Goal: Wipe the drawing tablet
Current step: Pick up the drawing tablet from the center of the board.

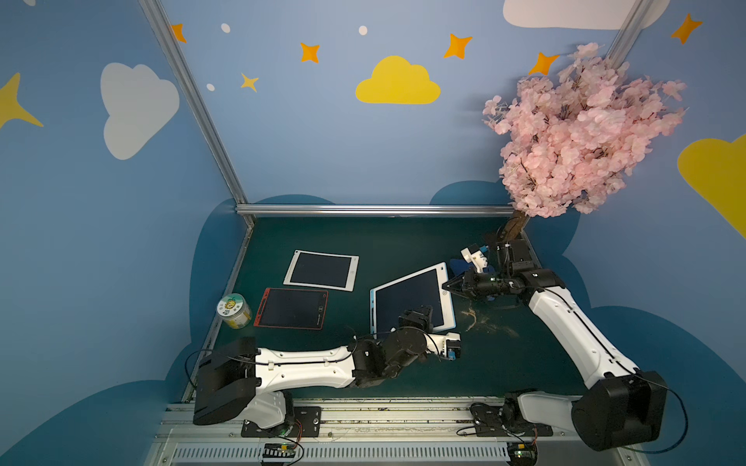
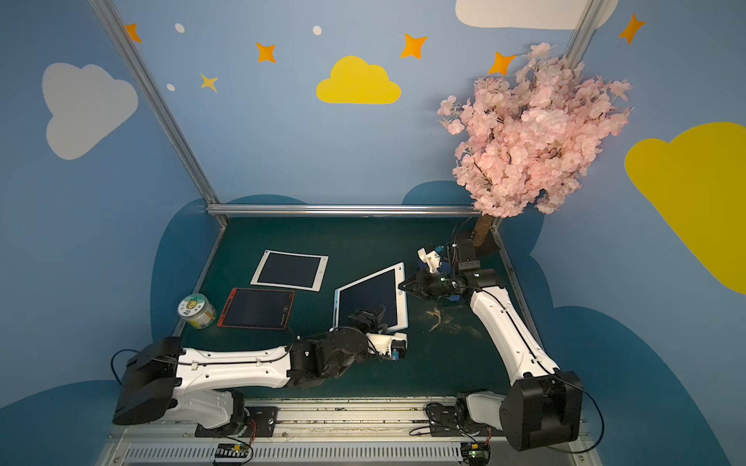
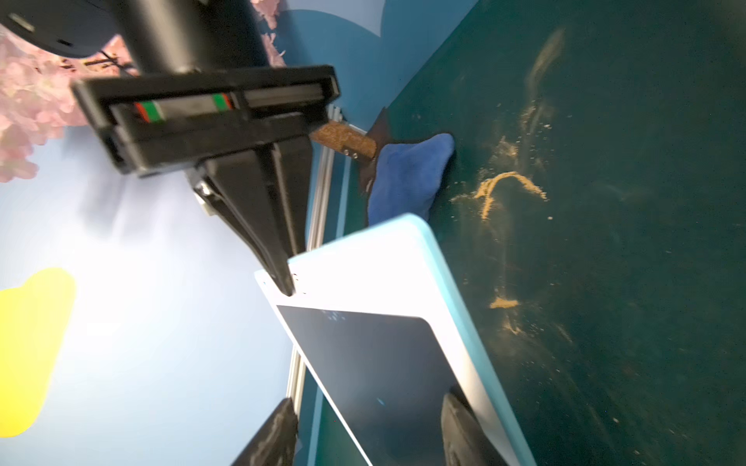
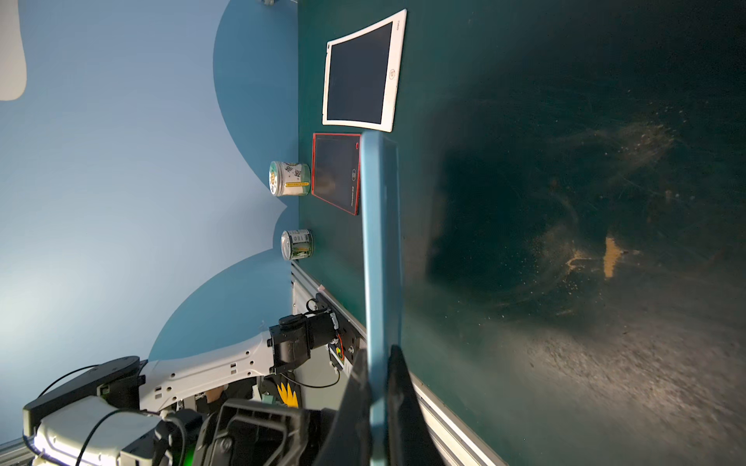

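Right gripper (image 1: 445,287) clamps one edge of the blue-framed drawing tablet (image 1: 405,300), holding it tilted off the green mat (image 1: 363,242). Left gripper (image 1: 420,314) stands spread over its screen.

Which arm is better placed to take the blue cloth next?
Right, probably: the blue cloth lies near the right gripper, which is shut on the tablet. The left gripper, open over it, should grip first.

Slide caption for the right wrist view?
Right gripper shut on the blue tablet, held edge-on over the powder-dusted mat; white tablet, red tablet beyond.
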Tool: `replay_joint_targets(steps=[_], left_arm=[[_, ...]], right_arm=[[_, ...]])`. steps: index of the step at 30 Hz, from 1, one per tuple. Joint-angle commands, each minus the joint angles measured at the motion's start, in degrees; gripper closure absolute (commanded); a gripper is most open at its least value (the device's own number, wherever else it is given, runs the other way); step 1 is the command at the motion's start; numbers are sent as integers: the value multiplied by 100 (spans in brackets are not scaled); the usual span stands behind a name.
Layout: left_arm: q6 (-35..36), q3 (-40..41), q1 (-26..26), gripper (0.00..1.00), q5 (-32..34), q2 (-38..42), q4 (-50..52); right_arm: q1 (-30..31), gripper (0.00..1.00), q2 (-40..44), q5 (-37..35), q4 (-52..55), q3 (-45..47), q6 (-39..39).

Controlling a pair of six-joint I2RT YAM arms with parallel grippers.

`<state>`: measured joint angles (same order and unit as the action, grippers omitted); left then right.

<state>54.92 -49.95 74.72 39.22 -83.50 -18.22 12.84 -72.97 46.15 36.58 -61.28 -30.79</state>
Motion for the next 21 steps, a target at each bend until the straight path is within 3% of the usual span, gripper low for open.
replay_joint_targets(steps=[1,9,21], left_arm=[[137,-136,197,42,164,-124,-467],[-766,-344,420,44,-370,497,744],[-766,-247,395,45,-255,361,684]], right_arm=[[43,100,229,339,-468,32,-543],[39,100,-74,-254,-399,-213,-413],[226,100,78,-89,-1051,125,-1231]])
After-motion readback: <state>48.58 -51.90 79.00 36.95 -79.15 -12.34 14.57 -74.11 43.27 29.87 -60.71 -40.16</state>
